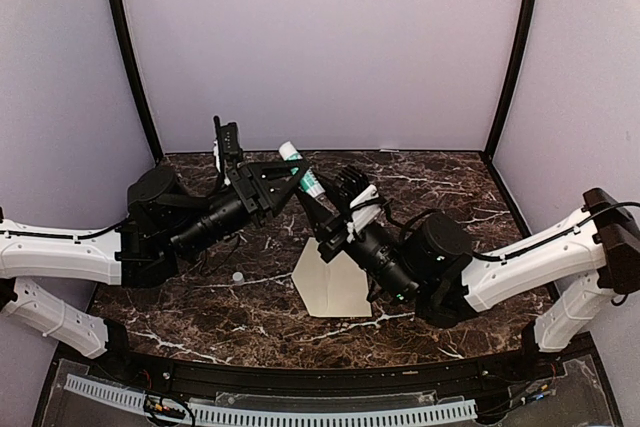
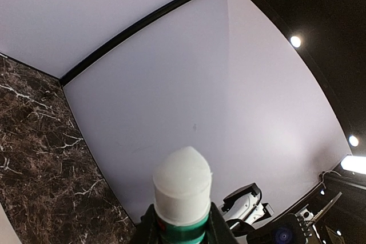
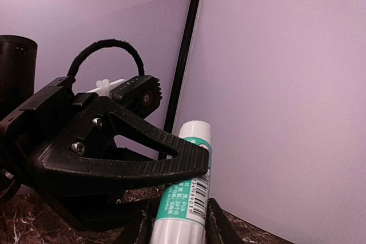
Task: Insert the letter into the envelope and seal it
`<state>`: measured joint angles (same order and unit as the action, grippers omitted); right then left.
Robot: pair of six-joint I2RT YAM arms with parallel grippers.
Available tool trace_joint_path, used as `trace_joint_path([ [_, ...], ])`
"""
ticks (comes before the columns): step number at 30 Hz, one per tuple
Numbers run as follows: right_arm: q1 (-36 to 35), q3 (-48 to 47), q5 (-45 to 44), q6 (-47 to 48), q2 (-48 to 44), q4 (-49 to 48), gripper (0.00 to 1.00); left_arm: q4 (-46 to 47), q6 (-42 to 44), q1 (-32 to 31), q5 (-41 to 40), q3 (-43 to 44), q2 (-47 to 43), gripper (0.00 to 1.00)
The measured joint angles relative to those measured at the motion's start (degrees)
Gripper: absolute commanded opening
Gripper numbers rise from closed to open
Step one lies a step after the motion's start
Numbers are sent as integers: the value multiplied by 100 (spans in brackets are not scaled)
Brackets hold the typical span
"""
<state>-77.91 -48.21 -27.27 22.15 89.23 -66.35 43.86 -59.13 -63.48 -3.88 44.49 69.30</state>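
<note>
Envelope on table below right gripper; it and left gripper both clenched on glue stick

We see the envelope lying flat on the table, near its middle. Left of it sits what may be a small cap. Farther back, above the table, the glue stick hangs between the left gripper on its left and the right gripper on its nearer right.
</note>
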Motion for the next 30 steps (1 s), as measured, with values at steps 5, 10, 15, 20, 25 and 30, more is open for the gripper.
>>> trace_joint_path([
  [5,-44,-2,-199,179,107,-184,14,-26,-72,17,-20,-37,-7,0],
  [10,-87,-2,-334,293,177,-267,0,-24,-136,24,-22,-94,-13,3],
  [15,-122,-2,-376,306,188,-262,0,-4,-127,22,-11,-153,-57,34],
  [20,-133,11,-372,293,188,-262,0,-98,46,-9,9,-212,-170,51],
  [25,-133,79,-354,251,184,-256,0,-125,153,-39,-33,-278,-382,52],
  [30,-133,179,-258,177,129,-256,0,-162,262,-39,-146,-278,-446,48],
])
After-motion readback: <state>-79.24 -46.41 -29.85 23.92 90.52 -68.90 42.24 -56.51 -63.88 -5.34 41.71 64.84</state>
